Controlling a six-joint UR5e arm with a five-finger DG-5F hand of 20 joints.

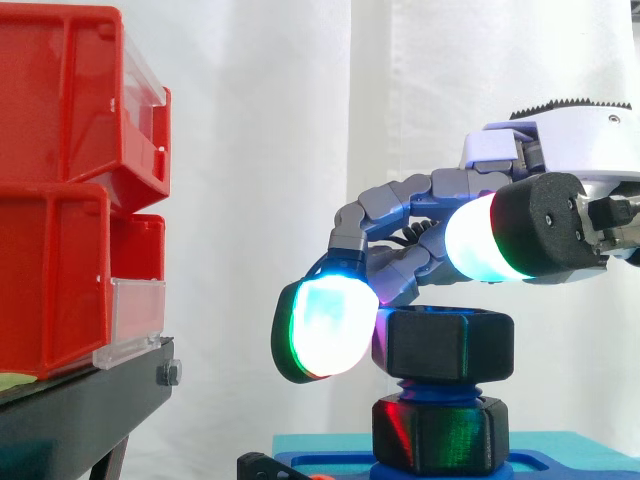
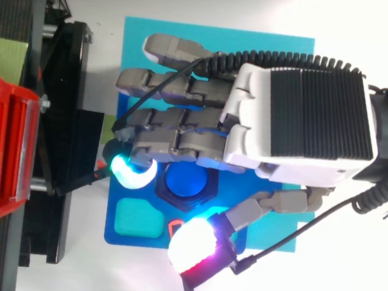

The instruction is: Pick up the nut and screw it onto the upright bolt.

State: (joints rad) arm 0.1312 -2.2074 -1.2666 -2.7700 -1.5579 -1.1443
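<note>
Side view: at low centre the nut [image 1: 450, 345] sits on the bolt [image 1: 440, 390] with thread showing beneath it, so pickup and starting look done and screwing down remains. The robot hand [image 1: 560, 150] hangs over it from the right; whether it grips the nut I cannot tell. Top view: the robot hand covers mid-frame, with the bolt's top, ringed by the nut, at its lower edge.

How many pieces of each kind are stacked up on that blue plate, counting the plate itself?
Black hexagonal pieces: 2, the upper nut and the lower hex block
Blue threaded bolt: 1
Blue base plate: 1
Total: 4
</note>
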